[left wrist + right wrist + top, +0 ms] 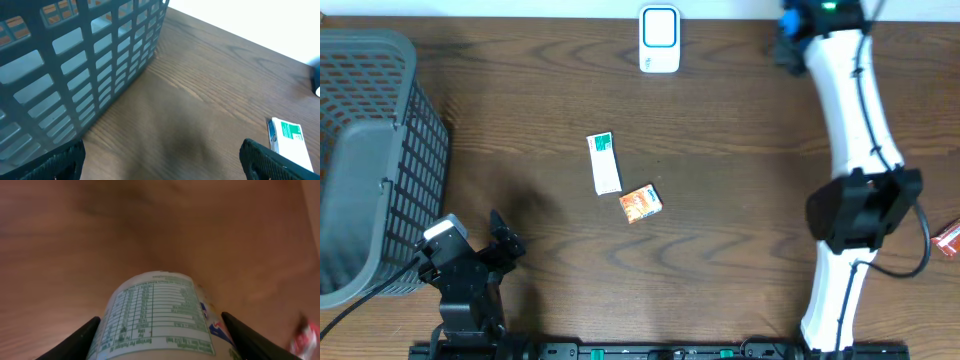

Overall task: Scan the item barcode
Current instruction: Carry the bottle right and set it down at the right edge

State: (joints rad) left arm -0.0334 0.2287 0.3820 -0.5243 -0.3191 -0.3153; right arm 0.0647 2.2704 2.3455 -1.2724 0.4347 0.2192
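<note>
A white round container (157, 315) with a green nutrition table on its label fills the lower middle of the right wrist view. My right gripper (160, 341) is shut on it, one black finger on each side. No barcode shows on the side facing the camera. From overhead the container is hidden under the right arm's black wrist (865, 208). A white scanner (659, 38) stands at the table's far edge. My left gripper (480, 250) (162, 167) hovers low at the front left, open with only bare wood between its fingers.
A grey mesh basket (370, 150) (75, 65) stands at the left. A green-and-white box (604, 162) (290, 142) and an orange packet (641, 203) lie mid-table. A red packet (948, 238) (305, 337) lies at the right edge.
</note>
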